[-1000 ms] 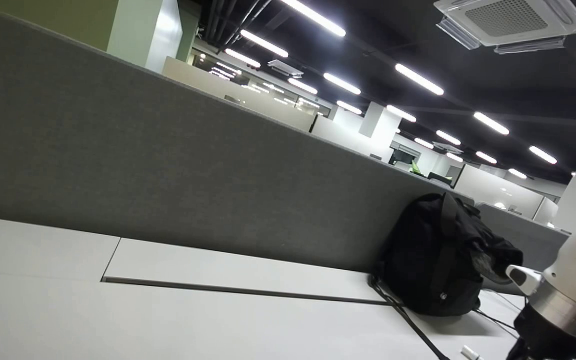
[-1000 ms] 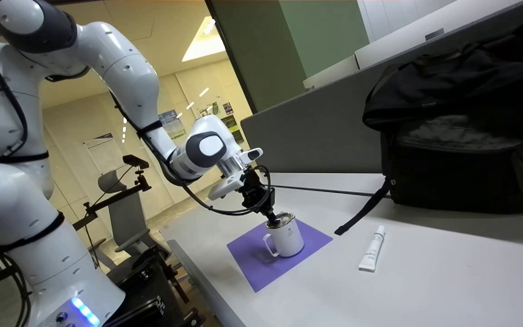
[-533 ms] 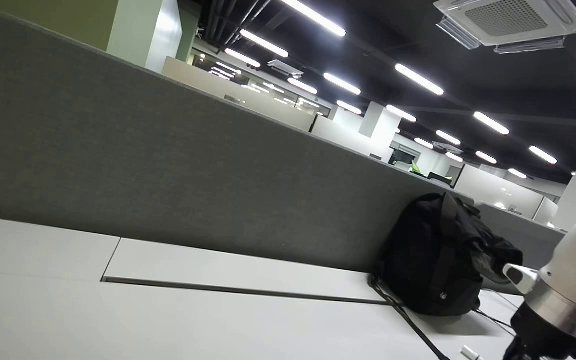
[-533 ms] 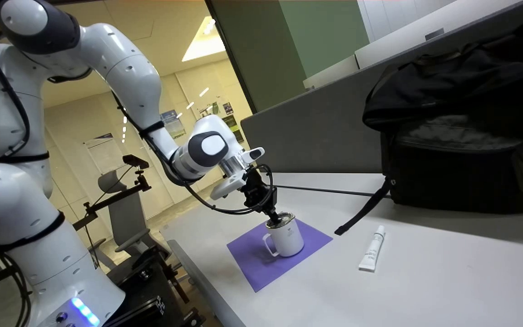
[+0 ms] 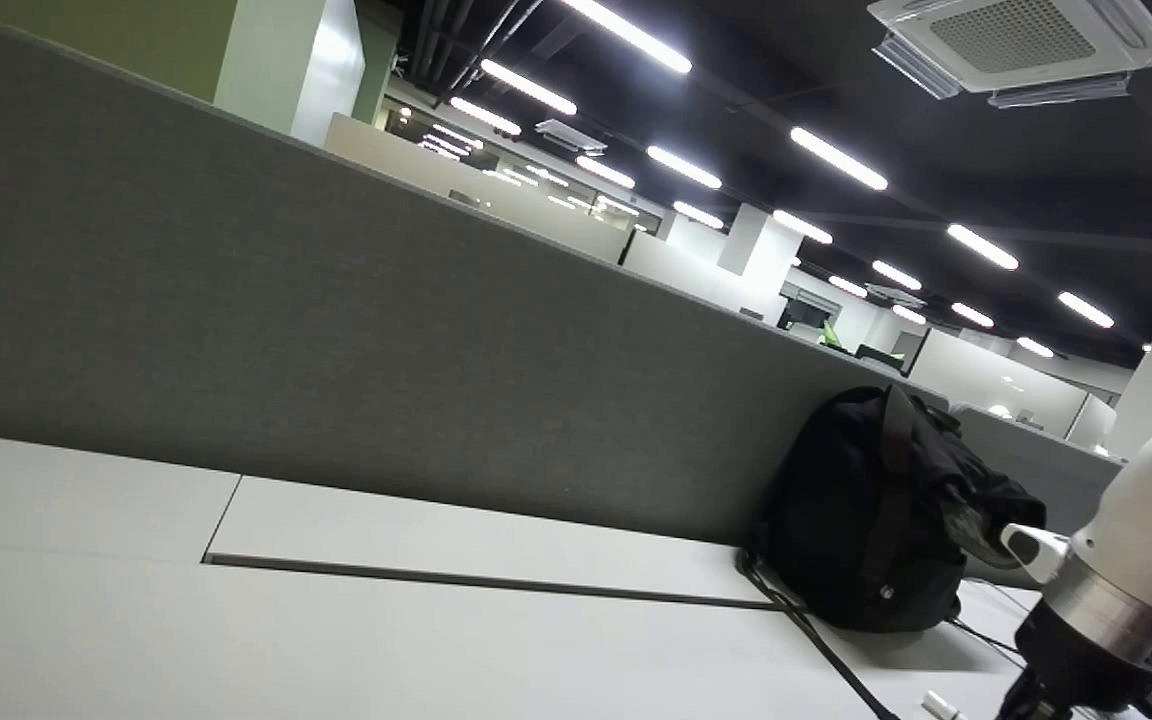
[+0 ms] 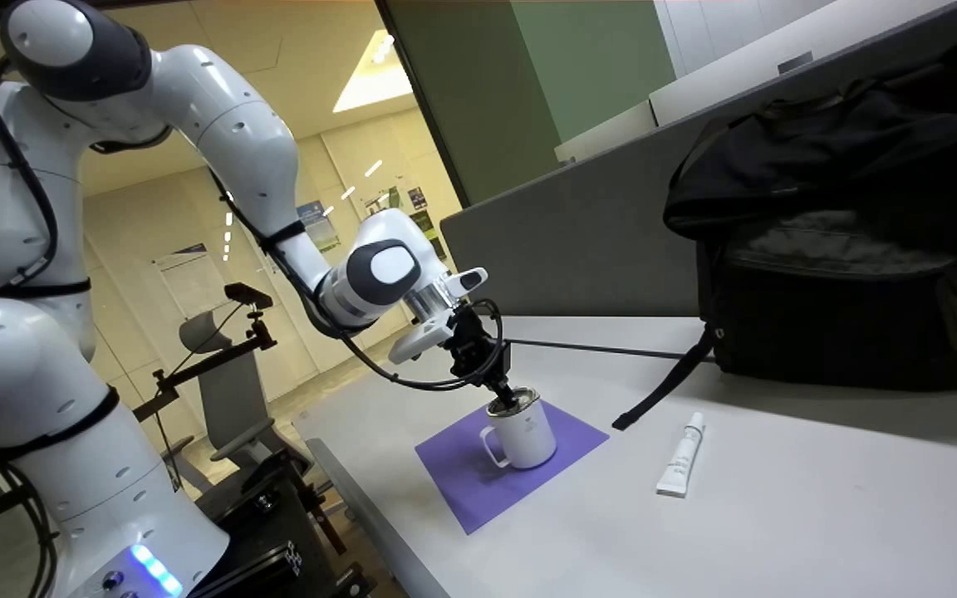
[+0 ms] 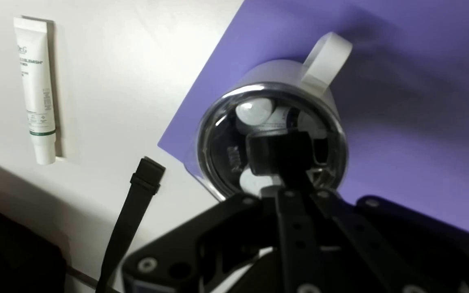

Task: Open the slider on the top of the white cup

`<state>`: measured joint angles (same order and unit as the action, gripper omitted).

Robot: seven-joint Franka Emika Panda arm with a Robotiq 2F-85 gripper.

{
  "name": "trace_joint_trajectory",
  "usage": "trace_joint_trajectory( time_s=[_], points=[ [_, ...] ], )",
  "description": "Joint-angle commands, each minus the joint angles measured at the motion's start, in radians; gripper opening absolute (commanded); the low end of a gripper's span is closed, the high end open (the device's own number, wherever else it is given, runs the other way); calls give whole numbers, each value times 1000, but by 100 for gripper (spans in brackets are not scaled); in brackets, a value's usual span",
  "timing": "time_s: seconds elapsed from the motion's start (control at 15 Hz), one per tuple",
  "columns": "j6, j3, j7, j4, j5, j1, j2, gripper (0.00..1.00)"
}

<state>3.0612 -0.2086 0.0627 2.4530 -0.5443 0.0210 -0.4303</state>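
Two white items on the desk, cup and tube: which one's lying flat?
The tube, lying flat directly on the desk; the cup stands upright on the purple sheet, under the gripper.

A: What is lying on the table (image 6: 777, 531)?
B: A white tube (image 7: 38, 85); a black strap (image 7: 132, 219) is trailing nearby.
A: From what?
B: A backpack (image 6: 844, 232), which is standing before a grey partition (image 5: 356, 300).

Open-plan office: grey partition (image 5: 386, 330) is edging white worktop (image 5: 336, 640); strip lights (image 5: 838, 158) are lining dark ceiling (image 5: 781, 60) near cassette air conditioner (image 5: 1026, 40); office chair (image 6: 238, 394) is standing beyond.
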Motion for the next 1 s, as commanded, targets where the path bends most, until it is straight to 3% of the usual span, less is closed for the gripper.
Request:
trace_joint_trajectory(
  time_s=[0.0,0.13,0.27,0.53,0.6,0.73,0.93],
  points=[
    [-82,163,168,10,175,139,63,0],
    [-187,258,281,4,284,221,131,0],
    [-296,297,374,-19,384,259,199,0],
    [-462,230,443,-80,442,217,311,0],
    [-502,217,453,-93,442,209,328,26],
    [-530,199,510,-105,478,202,351,32],
    [-523,172,562,-97,509,189,382,54]
  ],
)
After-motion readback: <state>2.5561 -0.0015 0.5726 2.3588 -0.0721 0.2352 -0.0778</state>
